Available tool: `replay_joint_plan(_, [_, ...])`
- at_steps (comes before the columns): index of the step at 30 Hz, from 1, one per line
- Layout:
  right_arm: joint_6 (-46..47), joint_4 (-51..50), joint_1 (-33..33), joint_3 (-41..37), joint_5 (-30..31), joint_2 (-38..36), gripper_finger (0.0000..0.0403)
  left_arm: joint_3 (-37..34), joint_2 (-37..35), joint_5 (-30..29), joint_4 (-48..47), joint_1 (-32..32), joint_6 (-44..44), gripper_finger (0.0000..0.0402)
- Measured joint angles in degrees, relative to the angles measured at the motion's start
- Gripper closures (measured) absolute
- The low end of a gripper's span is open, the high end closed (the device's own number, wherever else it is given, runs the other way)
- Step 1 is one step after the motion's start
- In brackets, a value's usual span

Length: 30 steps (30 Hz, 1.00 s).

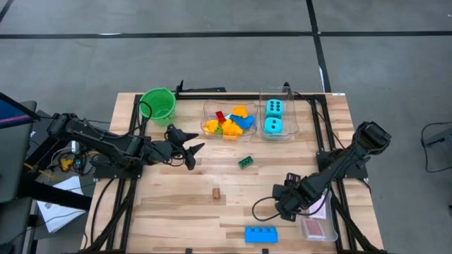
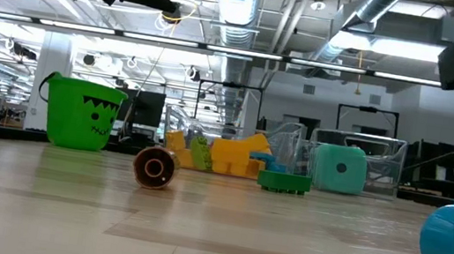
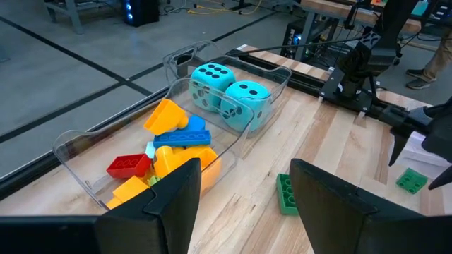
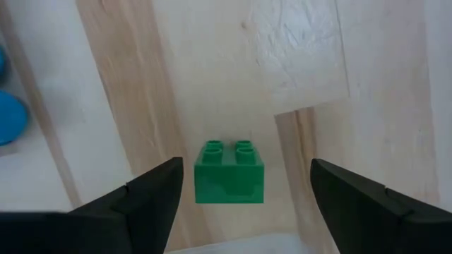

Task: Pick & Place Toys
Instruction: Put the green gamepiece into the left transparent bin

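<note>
The right end effector [image 4: 240,187] is hanging low over the near right part of the surface [image 1: 176,212], and its wrist view is showing a small green block [image 4: 229,173] lying on the wood directly between its two spread fingers, touching neither. The jaws are standing wide and holding nothing. The block is sitting square to the gap, studs pointing sideways toward the left arm, its slightly longer side running across from finger to finger, so a straight descent and a squeeze look like all the pick needs. In the high view the arm itself is hiding this block.

The right arm is clearly the nearer one. The left end effector [image 1: 191,149] is hovering well apart over the left middle of the surface, fingers partly open and empty, pointing toward the clear tubs at the far edge. One tub [image 1: 212,109] is already holding a heap of yellow, red, blue and orange blocks [image 1: 229,123]; the tub [image 1: 289,113] just to its right is holding two cyan dice [image 1: 273,116].

Other toys are lying loose: a dark green block [image 1: 246,161] near the centre, closer to the left arm, a long blue block [image 1: 260,234] at the near edge just left of the right end effector, and a pink card box [image 1: 317,228] at the near right.
</note>
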Motion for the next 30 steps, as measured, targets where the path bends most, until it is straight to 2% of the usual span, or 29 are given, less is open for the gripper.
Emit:
replay_joint_plan(11, [-0.13, 4.17, -0.71, -3.88, -3.06, 0.00, 0.0103, 0.00, 0.00, 0.00, -0.09, 0.00, 0.27, 0.0188])
replay_joint_plan(25, [-0.64, 5.89, -1.09, -4.55, -3.00, 0.00, 0.0104, 0.00, 0.00, 0.01, -0.02, -0.01, 0.42, 0.0188])
replay_joint_plan(30, [-0.78, 6.00, -1.12, -4.55, -2.98, 0.00, 0.0119, 0.00, 0.00, -0.01, -0.02, -0.01, 0.42, 0.0188])
